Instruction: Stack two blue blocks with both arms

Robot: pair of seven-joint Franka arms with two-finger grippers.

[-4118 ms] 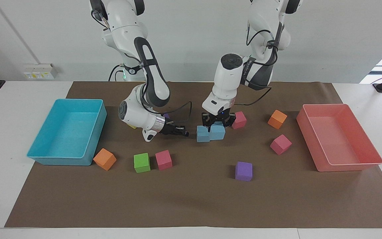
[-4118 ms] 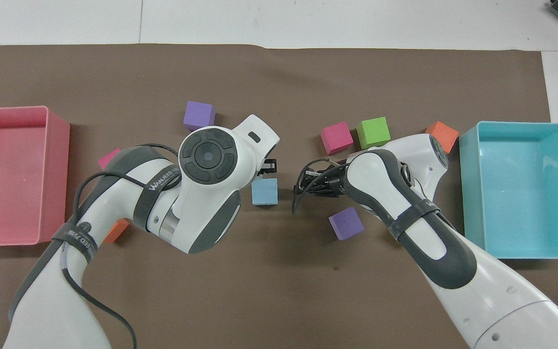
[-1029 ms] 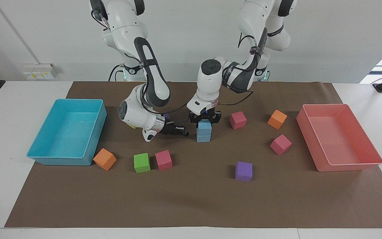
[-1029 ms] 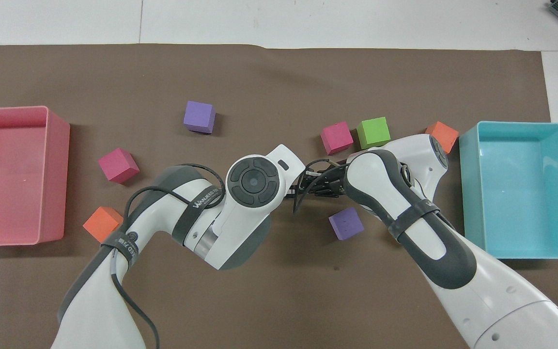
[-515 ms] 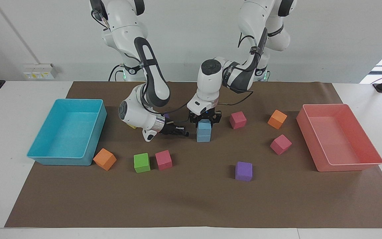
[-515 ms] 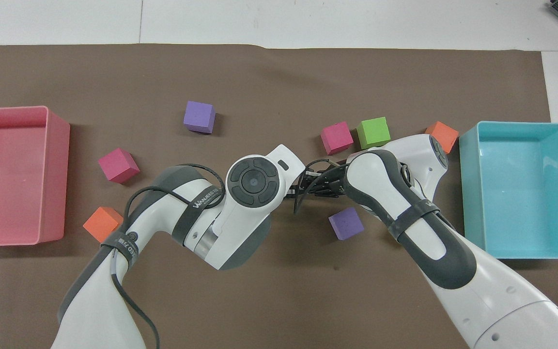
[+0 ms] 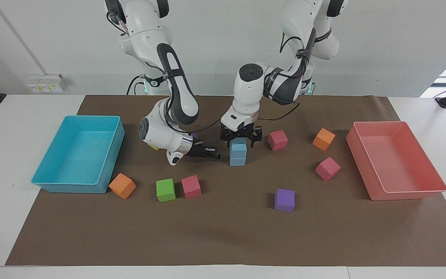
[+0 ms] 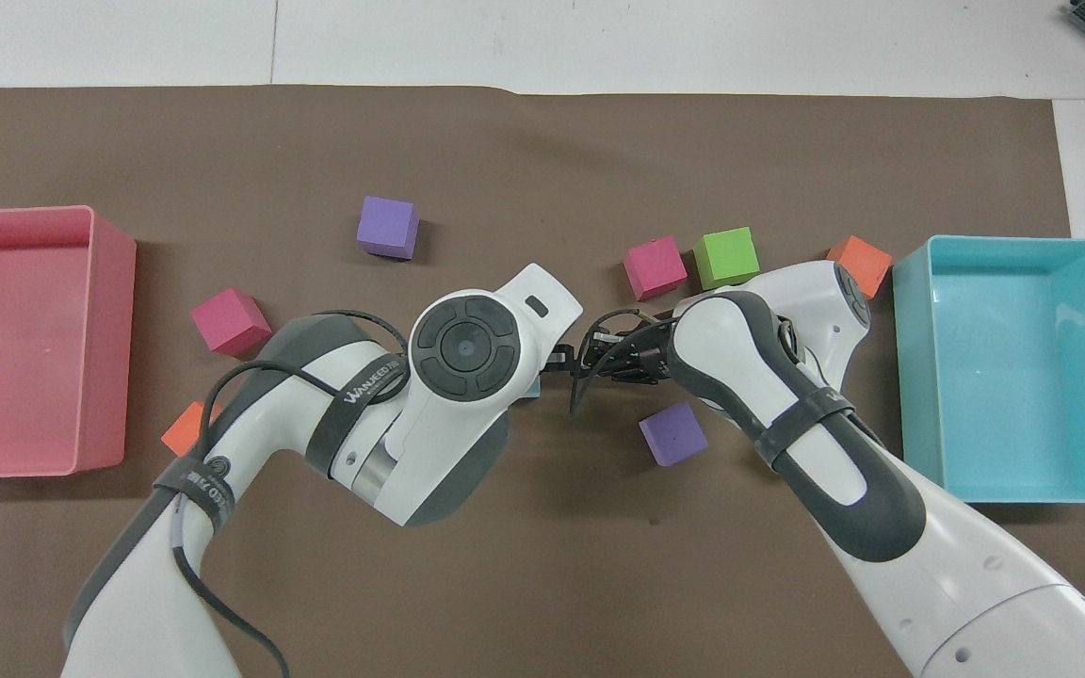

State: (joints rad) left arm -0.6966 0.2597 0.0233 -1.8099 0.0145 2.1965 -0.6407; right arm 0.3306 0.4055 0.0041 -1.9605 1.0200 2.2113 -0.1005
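1. The two blue blocks [image 7: 238, 152] sit stacked mid-mat, one square on the other.
2. Left gripper [image 7: 241, 137] hangs just over the top block, fingers spread, holding nothing.
3. Right gripper [image 7: 212, 153] is pressed together, low beside the stack.
4. They look like light, squishy foam, so I'd pinch flat opposite sides gently; a nudge probably topples them.
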